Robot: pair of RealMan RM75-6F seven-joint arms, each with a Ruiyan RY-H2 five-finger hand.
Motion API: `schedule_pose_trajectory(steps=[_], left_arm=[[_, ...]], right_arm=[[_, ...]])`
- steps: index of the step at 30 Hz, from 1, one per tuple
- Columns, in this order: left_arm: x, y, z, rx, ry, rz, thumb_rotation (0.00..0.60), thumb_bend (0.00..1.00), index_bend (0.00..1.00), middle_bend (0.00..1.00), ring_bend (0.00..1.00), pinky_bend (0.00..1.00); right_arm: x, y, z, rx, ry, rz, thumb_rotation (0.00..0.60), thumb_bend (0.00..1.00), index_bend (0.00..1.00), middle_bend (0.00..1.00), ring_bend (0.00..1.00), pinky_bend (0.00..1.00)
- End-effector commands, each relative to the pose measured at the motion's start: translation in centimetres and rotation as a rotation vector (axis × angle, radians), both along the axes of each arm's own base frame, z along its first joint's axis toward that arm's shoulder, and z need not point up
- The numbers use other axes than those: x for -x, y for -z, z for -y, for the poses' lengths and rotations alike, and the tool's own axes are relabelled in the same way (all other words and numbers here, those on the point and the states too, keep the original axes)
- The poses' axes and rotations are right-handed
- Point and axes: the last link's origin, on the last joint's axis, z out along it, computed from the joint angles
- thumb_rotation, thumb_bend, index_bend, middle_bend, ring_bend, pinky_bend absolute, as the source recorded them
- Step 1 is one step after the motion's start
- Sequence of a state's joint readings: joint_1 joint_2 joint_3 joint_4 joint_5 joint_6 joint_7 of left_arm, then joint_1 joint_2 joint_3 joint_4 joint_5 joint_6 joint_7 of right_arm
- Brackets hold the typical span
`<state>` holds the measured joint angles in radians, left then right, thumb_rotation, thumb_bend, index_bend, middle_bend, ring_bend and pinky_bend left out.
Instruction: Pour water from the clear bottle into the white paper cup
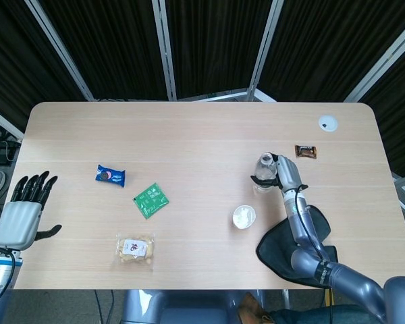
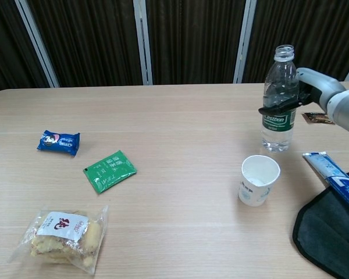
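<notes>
Behind the white paper cup (image 2: 259, 179), the clear bottle (image 2: 278, 100) stands upright, uncapped, clasped by the right hand (image 2: 310, 87); pouring appears done, so release comes next; left hand (image 1: 20, 216) idle, fingers apart.

Green label on bottle (image 2: 278, 99) bore white lettering, too small to read with certainty; other packets' print less legible.

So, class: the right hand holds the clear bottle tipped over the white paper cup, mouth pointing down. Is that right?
Not quite. The right hand does hold the clear bottle, but the chest view shows it upright, behind the white paper cup, mouth pointing up.
</notes>
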<state>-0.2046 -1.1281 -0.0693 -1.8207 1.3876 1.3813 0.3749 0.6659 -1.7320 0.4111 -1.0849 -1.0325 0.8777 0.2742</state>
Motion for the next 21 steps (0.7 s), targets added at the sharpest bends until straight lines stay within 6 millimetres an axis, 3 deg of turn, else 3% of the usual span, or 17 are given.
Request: schedule_pose_trajectory(steps=[1, 7, 16, 21], left_arm=[[0.2, 0.1, -0.2, -0.001, -0.01, -0.005, 0.6, 0.0, 0.0, 0.0, 0.0, 0.0], [0.6, 0.2, -0.4, -0.003, -0.024, -0.017, 0.6, 0.0, 0.0, 0.0, 0.0, 0.0], [0.5, 0.3, -0.3, -0.001, -0.014, -0.013, 0.6, 0.0, 0.0, 0.0, 0.0, 0.0], [0.4, 0.3, -0.4, -0.001, -0.01, -0.007, 0.6, 0.0, 0.0, 0.0, 0.0, 0.0]], right_arm=[[-0.6, 1.3, 0.7, -0.024, 0.011, 0.062, 0.6, 0.45, 0.56, 0.68, 0.58, 0.46], [-0.4, 2.6, 0.7, -0.045, -0.015, 0.096, 0.6, 0.45, 0.56, 0.68, 0.57, 0.46], [0.4, 2.4, 0.7, -0.025, -0.036, 0.099, 0.6, 0.44, 0.55, 0.67, 0.49, 0.46], [1.1, 2.3, 0.5, -0.036, -0.043, 0.091, 0.6, 0.29, 0.52, 0.62, 0.45, 0.46]])
